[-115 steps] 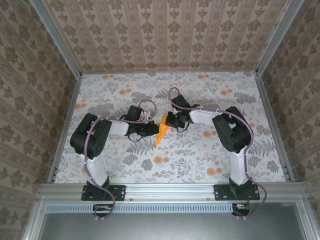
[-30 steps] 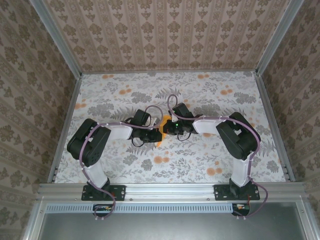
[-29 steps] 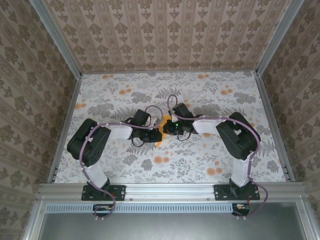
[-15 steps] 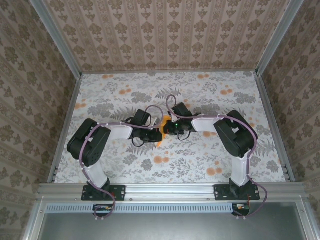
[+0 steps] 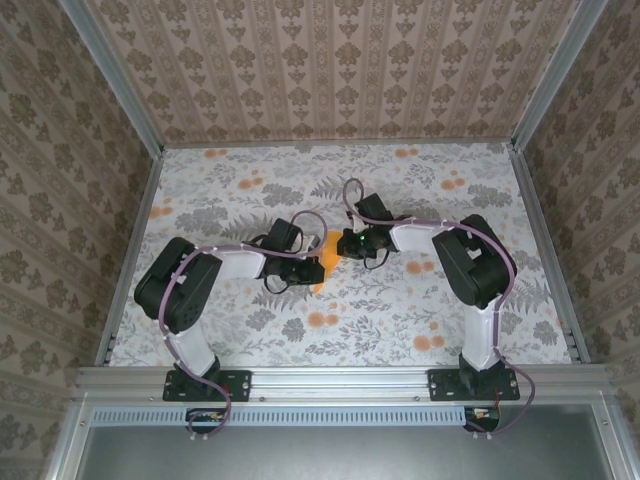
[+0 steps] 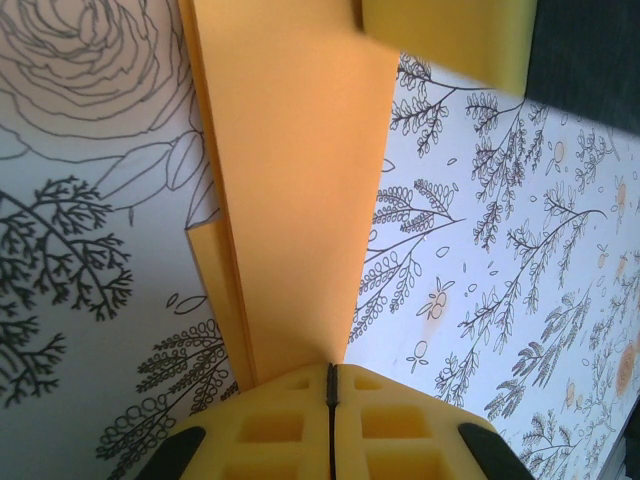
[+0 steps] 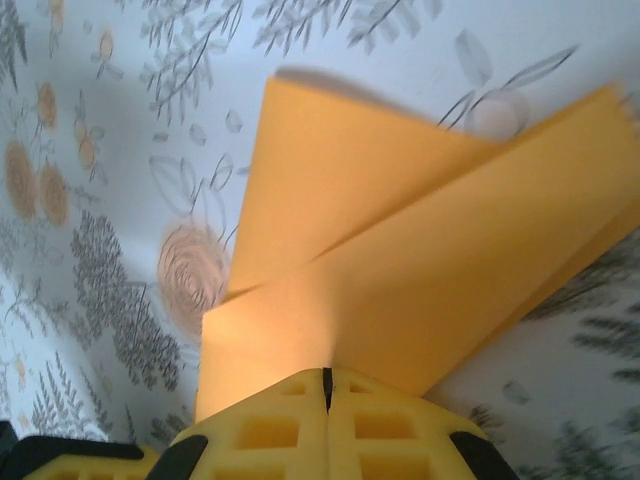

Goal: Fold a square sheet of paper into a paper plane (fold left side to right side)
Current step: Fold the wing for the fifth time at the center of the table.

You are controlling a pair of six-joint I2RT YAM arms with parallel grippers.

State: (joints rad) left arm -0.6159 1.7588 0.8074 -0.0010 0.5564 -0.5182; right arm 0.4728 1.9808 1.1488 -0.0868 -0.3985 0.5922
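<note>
Moved: right end effector (image 5: 341,245) has backed off a bit toward the far right since half a second ago, so more orange shows between the two wrists; left arm looks parked where it was.
Near edge: both arm bases sit bolted on the metal rail (image 5: 340,382), left one on the left, right one on the right.
Arm pose: each arm goes up to a bent elbow out at its own side, then the forearm reaches inward, low over the desk (image 5: 250,350), and the wrists nearly meet mid-desk.
Left end effector (image 5: 314,264): fingers pressed together on the near end of the paper plane (image 5: 327,245); from its wrist cam (image 6: 330,378) the pads meet in a thin seam with the paper (image 6: 300,200) coming straight out of it.
Right end effector, wrist cam (image 7: 326,385): same deal, pads together, pressing on the orange sheet (image 7: 400,270).
Paper look: bright plain orange, folded into a long narrow strip; one flat panel with a thinner flap folded down its left edge, and two overlapping layers fanning apart at the other end, edges a bit blurry.
Paper spot: middle of the desk, pressed under both end effectors, over the floral cloth (image 5: 400,190); can't tell if any part touches the cloth.
Far side: patterned wall panels (image 5: 340,70) behind the desk.
</note>
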